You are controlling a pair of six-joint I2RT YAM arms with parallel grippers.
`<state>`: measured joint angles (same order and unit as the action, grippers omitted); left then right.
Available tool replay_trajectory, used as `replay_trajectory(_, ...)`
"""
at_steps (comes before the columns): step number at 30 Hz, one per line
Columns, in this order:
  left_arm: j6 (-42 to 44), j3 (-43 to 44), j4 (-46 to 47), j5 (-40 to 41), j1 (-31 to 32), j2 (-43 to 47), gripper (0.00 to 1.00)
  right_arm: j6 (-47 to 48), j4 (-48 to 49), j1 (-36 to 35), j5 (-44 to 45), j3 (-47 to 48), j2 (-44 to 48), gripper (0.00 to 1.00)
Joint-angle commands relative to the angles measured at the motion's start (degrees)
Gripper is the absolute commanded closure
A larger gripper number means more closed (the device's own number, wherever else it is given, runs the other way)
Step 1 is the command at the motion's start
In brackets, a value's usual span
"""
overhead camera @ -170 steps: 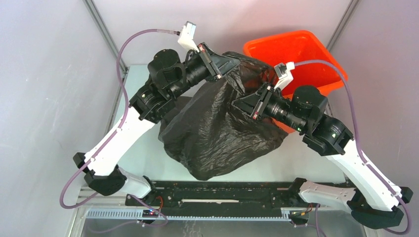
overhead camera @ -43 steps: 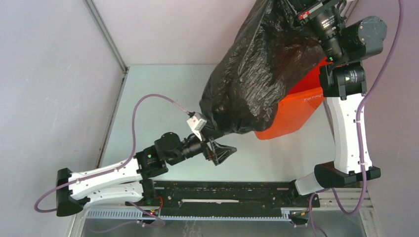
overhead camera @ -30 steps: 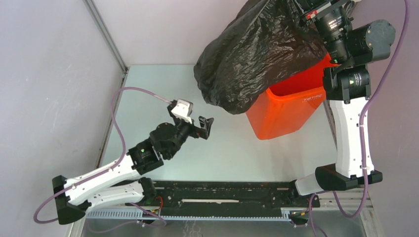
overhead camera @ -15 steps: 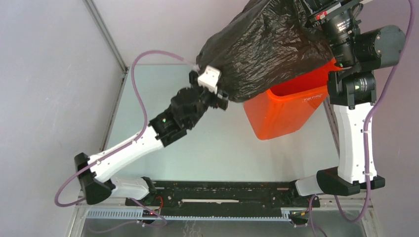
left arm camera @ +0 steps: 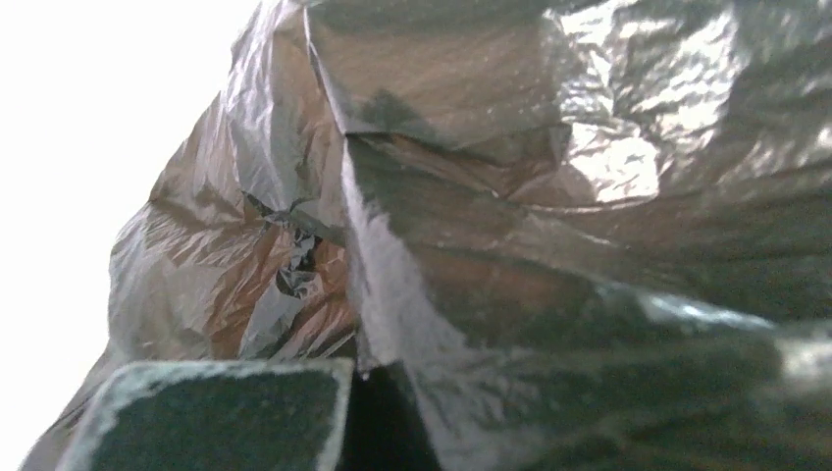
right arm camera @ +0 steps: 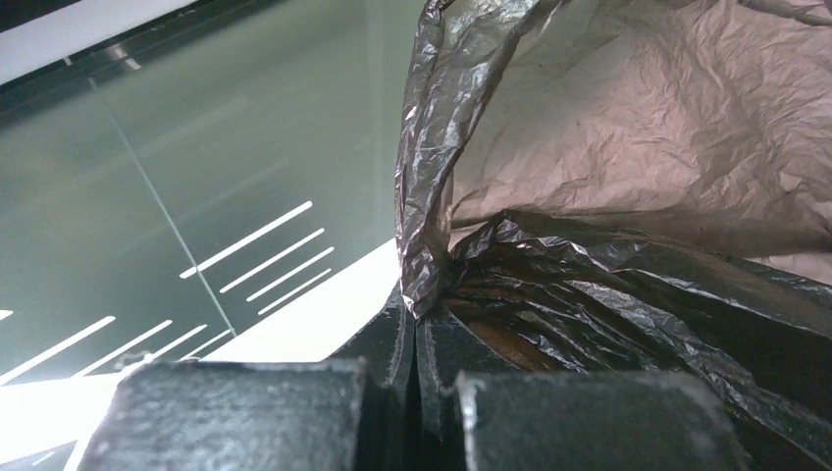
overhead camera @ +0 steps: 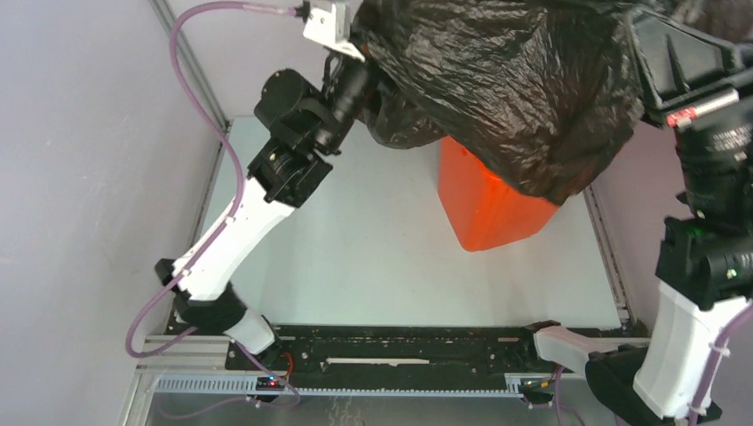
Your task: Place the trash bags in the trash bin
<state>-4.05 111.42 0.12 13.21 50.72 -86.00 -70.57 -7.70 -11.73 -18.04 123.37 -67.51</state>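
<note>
Left gripper (left arm camera: 383,422) is clamped narrow on a fold of the trash bags (overhead camera: 506,89). One pad (left arm camera: 216,417) is visible, the other is under film. Right gripper (right arm camera: 417,383) is pinched tight on a twisted edge of the same black plastic. The bags are airborne, stretched between both grippers across 12 to 1 o'clock, and cover the top of the orange trash bin (overhead camera: 484,213). The bin sits on the table (overhead camera: 373,266), about 3 o'clock of centre.

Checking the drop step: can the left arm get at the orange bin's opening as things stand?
Probably not. The trash bag hangs over the trash bin, hiding its opening, and the left tool is shut on that bag's plastic.
</note>
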Motion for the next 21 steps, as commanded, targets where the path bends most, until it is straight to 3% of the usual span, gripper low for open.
replay_trajectory(1,-13.4,20.6,0.9,-12.6,0.4,-12.3,1.0,3.8,-1.2,-0.1,3.0,-0.8,2.1,1.0)
replay_trajectory(5,-22.7,35.7,2.7,-15.8,1.1,-22.8,1.0,6.7,-3.6,0.0,4.3,0.6,3.4,1.0)
replay_trajectory(10,-36.7,33.8,15.1,-16.9,1.1,-25.9,1.0,9.2,-3.7,0.0,4.7,1.5,4.2,1.0)
replay_trajectory(15,-43.5,36.5,16.8,-18.4,1.2,-29.7,1.0,12.9,-4.5,0.0,5.0,0.9,5.0,1.0)
replay_trajectory(21,-45.9,35.9,14.6,-18.1,1.0,-29.8,1.0,19.4,-5.9,0.0,8.6,1.6,5.4,1.0)
